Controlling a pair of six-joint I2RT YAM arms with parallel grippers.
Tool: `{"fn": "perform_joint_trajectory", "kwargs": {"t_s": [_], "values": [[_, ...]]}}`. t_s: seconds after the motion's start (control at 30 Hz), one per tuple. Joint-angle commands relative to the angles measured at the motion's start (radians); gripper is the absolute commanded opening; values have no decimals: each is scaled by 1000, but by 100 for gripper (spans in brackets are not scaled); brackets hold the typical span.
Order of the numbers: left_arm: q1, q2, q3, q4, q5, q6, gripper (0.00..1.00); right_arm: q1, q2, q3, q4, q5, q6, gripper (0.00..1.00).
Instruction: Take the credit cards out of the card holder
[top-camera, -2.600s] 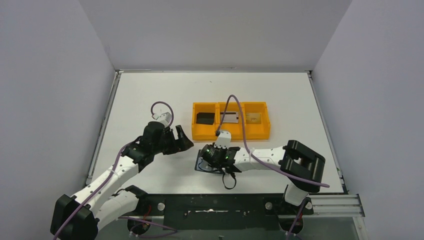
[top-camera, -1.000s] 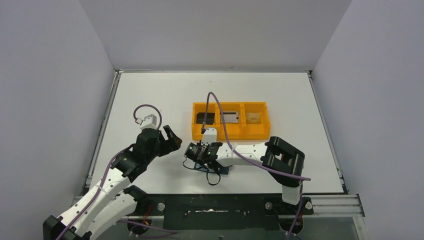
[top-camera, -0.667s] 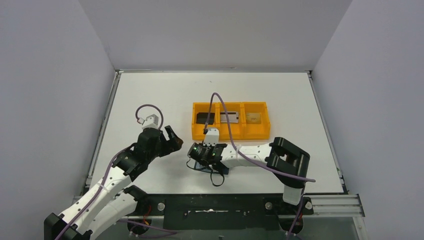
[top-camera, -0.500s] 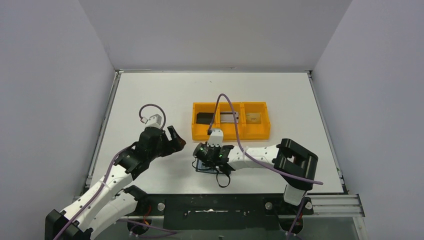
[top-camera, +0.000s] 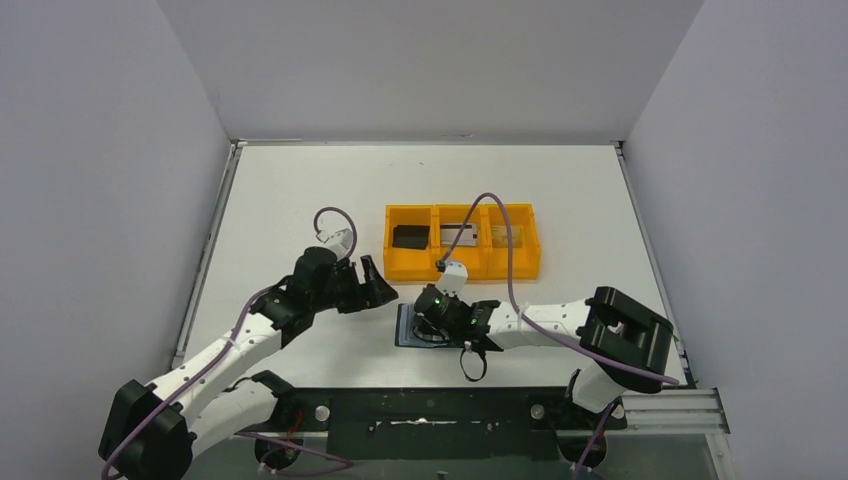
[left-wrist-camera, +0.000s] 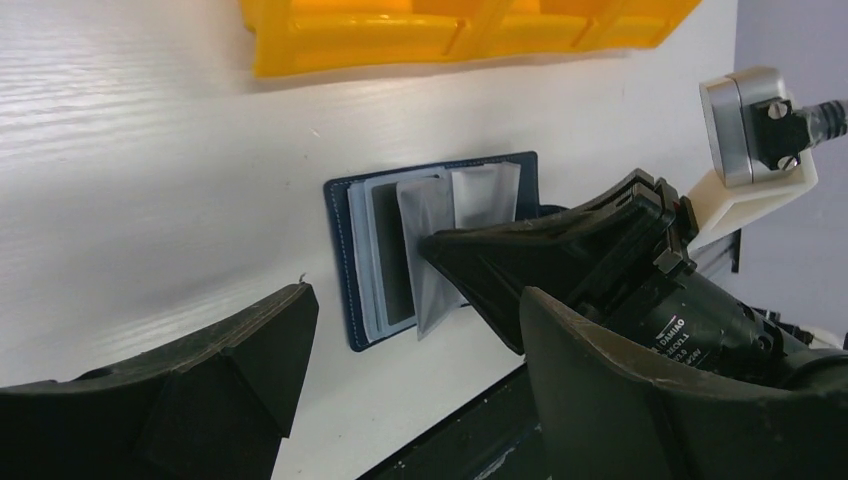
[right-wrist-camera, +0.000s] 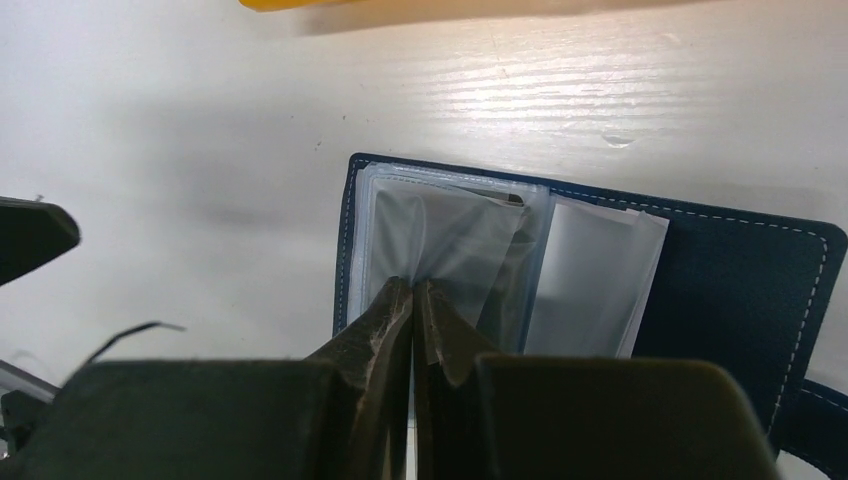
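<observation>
The card holder (top-camera: 408, 329), a navy bifold wallet, lies open on the table in front of the orange tray. It also shows in the left wrist view (left-wrist-camera: 343, 262) and the right wrist view (right-wrist-camera: 740, 290). My right gripper (right-wrist-camera: 412, 290) is shut on one of its clear plastic sleeves (right-wrist-camera: 455, 235) and lifts that page; it is also in the top view (top-camera: 430, 316). A dark card (left-wrist-camera: 392, 255) shows through the wallet's left pocket. My left gripper (top-camera: 375, 290) is open and empty, just left of the wallet (left-wrist-camera: 415, 330). Three credit cards lie in the tray: black (top-camera: 408, 236), silver (top-camera: 459, 236), gold (top-camera: 508, 236).
The orange three-compartment tray (top-camera: 462, 268) stands just behind the wallet, and its front wall shows in the left wrist view (left-wrist-camera: 350, 45). The table's near edge and the black base rail (top-camera: 430, 410) lie close in front of the wallet. The right arm's purple cable (top-camera: 500, 250) arcs over the tray.
My right gripper has swung right while staying on the wallet's sleeve. My left gripper has moved right, closer to the wallet, still open.
</observation>
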Motion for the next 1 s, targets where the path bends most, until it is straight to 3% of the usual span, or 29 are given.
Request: {"fn": "perform_joint_trajectory", "kwargs": {"t_s": [0.0,0.43,0.97], "values": [[-17,69,-7,148,158,18,73,-11,-54,-35,130,-4,25,0],[-120,228,-28,275,164,-50,51,-18,-105,-115,194,-1,57,0],[-167,359,-38,379,184,-92,43,-28,-141,-173,245,3,88,0]]}}
